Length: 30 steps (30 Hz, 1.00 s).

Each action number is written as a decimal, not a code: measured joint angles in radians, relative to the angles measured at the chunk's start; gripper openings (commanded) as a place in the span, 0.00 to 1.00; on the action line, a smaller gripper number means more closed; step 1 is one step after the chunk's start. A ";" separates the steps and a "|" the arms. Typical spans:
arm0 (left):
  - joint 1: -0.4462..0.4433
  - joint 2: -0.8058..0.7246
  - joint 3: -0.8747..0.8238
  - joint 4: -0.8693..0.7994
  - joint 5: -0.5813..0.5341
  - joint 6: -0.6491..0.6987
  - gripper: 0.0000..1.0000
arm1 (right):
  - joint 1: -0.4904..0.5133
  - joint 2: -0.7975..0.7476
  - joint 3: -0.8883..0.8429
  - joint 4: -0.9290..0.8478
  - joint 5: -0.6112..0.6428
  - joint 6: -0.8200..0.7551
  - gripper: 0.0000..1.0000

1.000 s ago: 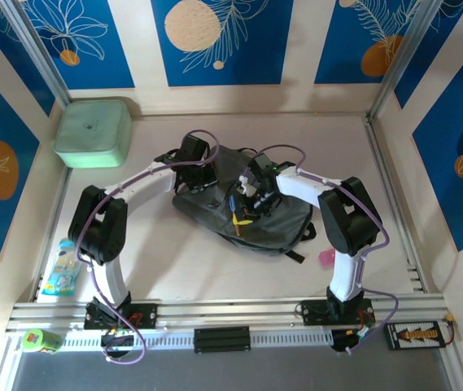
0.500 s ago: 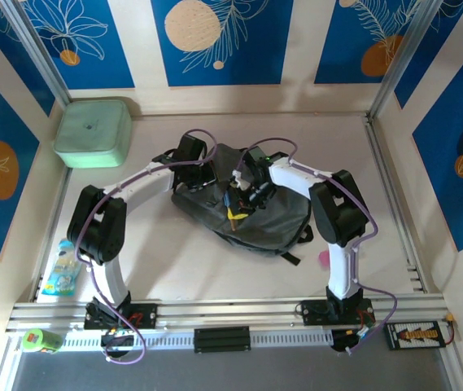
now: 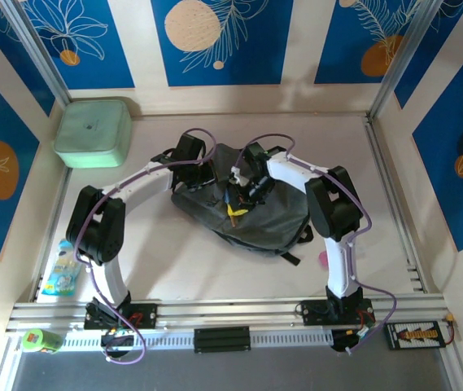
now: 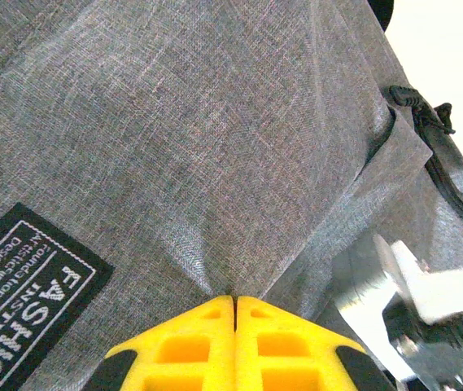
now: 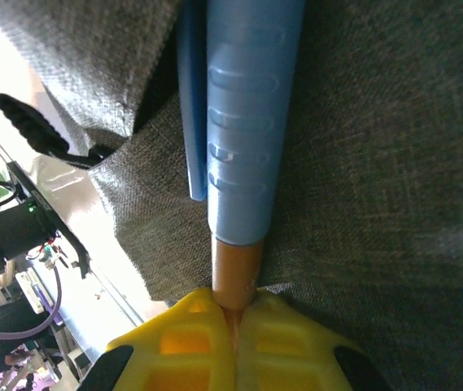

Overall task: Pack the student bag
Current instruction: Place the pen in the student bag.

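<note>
On bag (image 3: 276, 218), right gripper (image 5: 233, 308) pinches pen (image 5: 247, 122)

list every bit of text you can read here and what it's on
"FASHION": white letters on a black label sewn to the student bag.
Smaller lines under it on the same label: only partly readable, "Foundation…" and "Designed…".
Packet at the left of the top view: print too small to read.
Blue pen: no writing visible.
</note>
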 measured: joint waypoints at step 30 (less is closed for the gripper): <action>0.003 0.023 0.011 -0.037 -0.014 0.039 0.00 | -0.010 -0.202 -0.126 0.345 0.189 0.315 0.37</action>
